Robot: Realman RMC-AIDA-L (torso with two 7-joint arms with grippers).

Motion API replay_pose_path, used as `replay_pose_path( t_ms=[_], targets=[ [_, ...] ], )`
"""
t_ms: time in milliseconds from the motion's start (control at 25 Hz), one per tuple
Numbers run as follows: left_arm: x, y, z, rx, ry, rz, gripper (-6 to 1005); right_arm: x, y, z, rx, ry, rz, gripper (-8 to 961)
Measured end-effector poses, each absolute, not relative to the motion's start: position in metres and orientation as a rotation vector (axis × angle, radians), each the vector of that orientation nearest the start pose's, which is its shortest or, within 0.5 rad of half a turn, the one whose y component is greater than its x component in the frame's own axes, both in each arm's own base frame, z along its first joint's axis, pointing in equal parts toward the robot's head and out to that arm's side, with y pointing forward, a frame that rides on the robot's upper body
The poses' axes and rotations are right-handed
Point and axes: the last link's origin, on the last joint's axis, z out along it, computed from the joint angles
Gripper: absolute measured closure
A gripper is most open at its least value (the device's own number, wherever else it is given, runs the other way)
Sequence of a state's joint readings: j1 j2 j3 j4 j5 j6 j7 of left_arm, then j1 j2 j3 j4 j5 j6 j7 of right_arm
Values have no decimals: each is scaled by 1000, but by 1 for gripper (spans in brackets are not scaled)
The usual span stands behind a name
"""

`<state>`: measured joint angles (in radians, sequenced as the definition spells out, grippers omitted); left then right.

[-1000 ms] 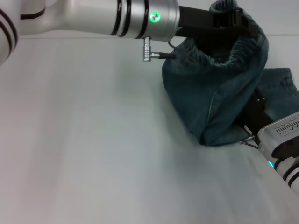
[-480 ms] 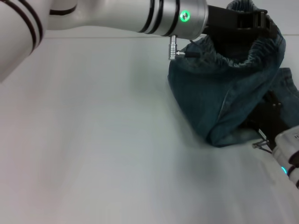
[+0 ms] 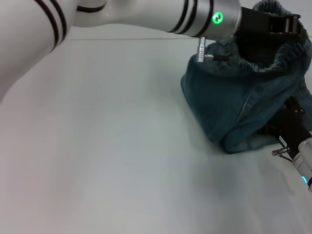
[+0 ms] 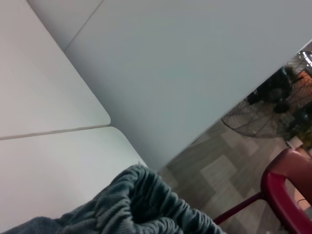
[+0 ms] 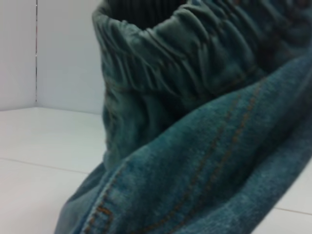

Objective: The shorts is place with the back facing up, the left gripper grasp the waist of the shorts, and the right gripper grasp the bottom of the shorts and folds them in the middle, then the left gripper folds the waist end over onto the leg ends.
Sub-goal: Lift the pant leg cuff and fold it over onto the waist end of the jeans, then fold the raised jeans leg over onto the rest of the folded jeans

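Final fold, waist end carried toward the leg ends. My left gripper (image 3: pixel 280 24) was clamped on the waist of the shorts (image 3: pixel 273 58), holding the gathered band lifted above the table (image 3: pixel 107 146) at the far right of the head view. The shorts (image 3: pixel 234 107) hung from it as a draped sheet, their lower fold resting on the table in front of my right gripper (image 3: pixel 292 127). That gripper sat low at the right edge, close against the denim; I could not tell whether its fingers were apart or together. The leg ends lay hidden behind the hanging cloth.

To do this step well, I judged that the band should travel level and taut, so that the fold line stayed straight on the table and did not drag sideways. The waist should come down flat over the hems before I let go, with the edges lined up. The main risk was the elastic band bunching or slipping from my fingers.
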<state>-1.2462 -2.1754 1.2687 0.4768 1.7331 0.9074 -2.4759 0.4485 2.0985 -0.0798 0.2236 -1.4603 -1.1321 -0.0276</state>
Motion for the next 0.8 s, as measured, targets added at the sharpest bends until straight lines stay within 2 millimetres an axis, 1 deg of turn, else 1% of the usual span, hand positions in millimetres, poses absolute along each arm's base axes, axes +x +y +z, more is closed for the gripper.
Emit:
replay_pose_path(
  t_ms=[120,360,800],
  targets=[
    [22,420,-126,-2711,-1328,-615,885,328,297,-72,-1805,552,527,6],
    [27,415,-138,-2715,-1304,-600,880,330,294,-72,-1801,559,522,7],
    [34,409,-146,-2732,-1271,-599,870,331,292,-71,-1792,560,525,6]
  ],
)
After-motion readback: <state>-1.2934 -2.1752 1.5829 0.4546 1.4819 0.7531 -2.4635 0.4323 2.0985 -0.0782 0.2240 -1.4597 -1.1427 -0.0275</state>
